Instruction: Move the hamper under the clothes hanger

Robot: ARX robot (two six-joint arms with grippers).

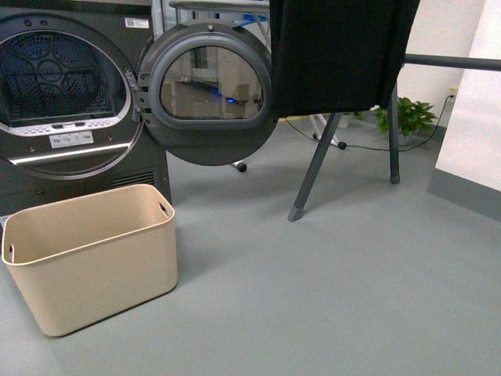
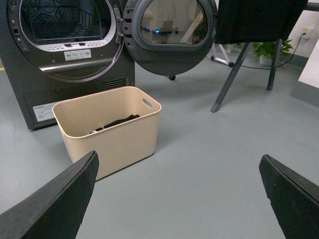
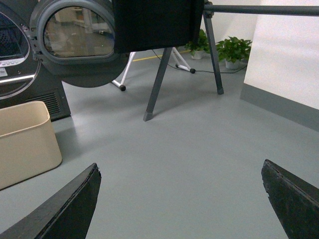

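Observation:
The beige hamper stands on the grey floor at the lower left of the front view, just in front of the dryer. The left wrist view shows the hamper with a dark garment lying inside. The clothes hanger stands to the right on angled legs, its bar running right, a black cloth draped over it. The hamper is left of the hanger, not beneath it. My left gripper is open over bare floor, short of the hamper. My right gripper is open too, holding nothing.
The dark grey dryer has its round door swung open toward the hanger. A white wall panel rises at the right. Potted plants and a floor cable lie behind the hanger. Open floor spreads between hamper and hanger.

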